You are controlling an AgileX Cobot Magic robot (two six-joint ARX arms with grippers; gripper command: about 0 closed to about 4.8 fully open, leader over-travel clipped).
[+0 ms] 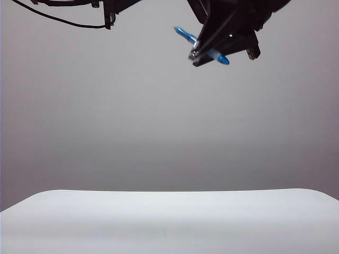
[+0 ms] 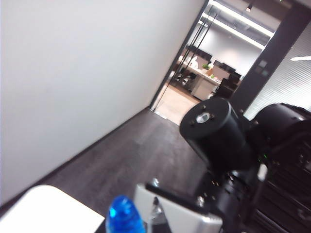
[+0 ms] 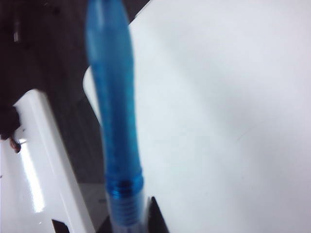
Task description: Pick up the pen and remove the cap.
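the right gripper (image 1: 197,53) hangs high above the table (image 1: 169,222), near the top of the exterior view and right of the middle, its jaws closed on the pen (image 1: 217,56). the pen lies tilted across the gripper, one blue end sticking out toward the upper left and the other blue end poking out to the lower right, with the clear middle hidden between the dark gripper parts. in the right wrist view the pen (image 3: 114,111) stands out from the gripper as a blurred translucent blue shaft with a ribbed clear section close to the jaws, and the white table (image 3: 218,111) spreads far below it. the left gripper (image 1: 109,21) is out of the exterior view, with only dark parts of its arm showing at the top edge, left of the middle and well apart from the right one; its jaws are closed down. in the left wrist view a rounded blue end, the cap (image 2: 124,216), rises from that gripper, though blur keeps the grip itself from being clear. behind it the black right arm (image 2: 218,131) fills the side of that view, before a white wall (image 2: 77,82) and a grey floor (image 2: 131,155).
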